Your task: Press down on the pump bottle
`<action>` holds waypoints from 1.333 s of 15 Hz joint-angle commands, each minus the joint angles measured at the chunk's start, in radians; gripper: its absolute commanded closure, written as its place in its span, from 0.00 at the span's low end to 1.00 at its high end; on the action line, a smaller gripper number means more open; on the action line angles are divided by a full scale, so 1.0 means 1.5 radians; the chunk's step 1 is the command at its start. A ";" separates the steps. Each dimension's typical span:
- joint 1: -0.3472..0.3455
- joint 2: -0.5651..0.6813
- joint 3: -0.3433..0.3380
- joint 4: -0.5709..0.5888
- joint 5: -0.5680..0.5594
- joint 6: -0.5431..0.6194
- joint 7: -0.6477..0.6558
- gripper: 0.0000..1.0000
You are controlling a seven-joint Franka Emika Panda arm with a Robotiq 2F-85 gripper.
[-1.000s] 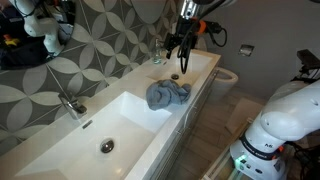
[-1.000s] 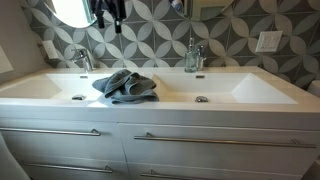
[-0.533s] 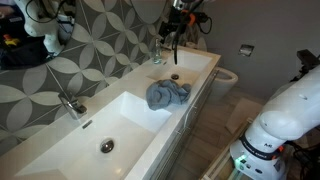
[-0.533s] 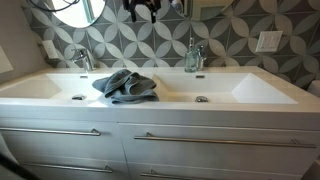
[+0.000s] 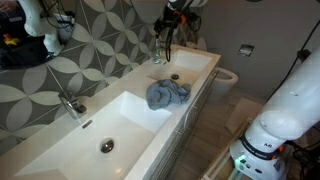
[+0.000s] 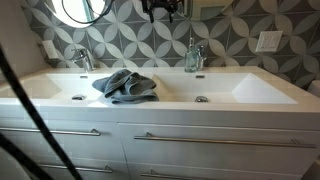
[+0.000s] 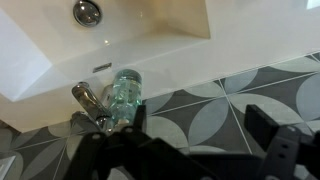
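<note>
The gripper (image 6: 161, 11) hangs high above the sink (image 6: 255, 92), jaws spread wide (plainest in the wrist view). The pump bottle (image 7: 127, 93) stands at its back edge, just beside the faucet (image 7: 90, 98). It lies off-centre from the jaws, so a straight descent could clip the faucet or tip the bottle.

Air above the pump bottle (image 6: 190, 52) was clear; a faucet (image 6: 200, 58) crowded just beside it, tiled wall (image 6: 232, 28) behind.

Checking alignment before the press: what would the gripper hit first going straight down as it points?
Likely the pump bottle, though it sits off-centre below the gripper; depth is unclear.
</note>
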 commanded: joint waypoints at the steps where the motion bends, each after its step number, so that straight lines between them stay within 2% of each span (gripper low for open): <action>1: 0.001 -0.002 0.001 0.000 0.000 -0.002 0.000 0.00; 5: 0.001 -0.006 0.001 0.000 0.000 -0.002 0.000 0.00; 13: -0.019 0.108 -0.025 0.100 0.047 0.060 -0.078 0.00; 14: -0.024 0.125 -0.026 0.116 0.044 0.073 -0.084 0.25; 15: -0.030 0.141 -0.026 0.133 0.054 0.075 -0.093 0.26; 20: -0.059 0.224 -0.018 0.214 0.082 0.120 -0.123 0.62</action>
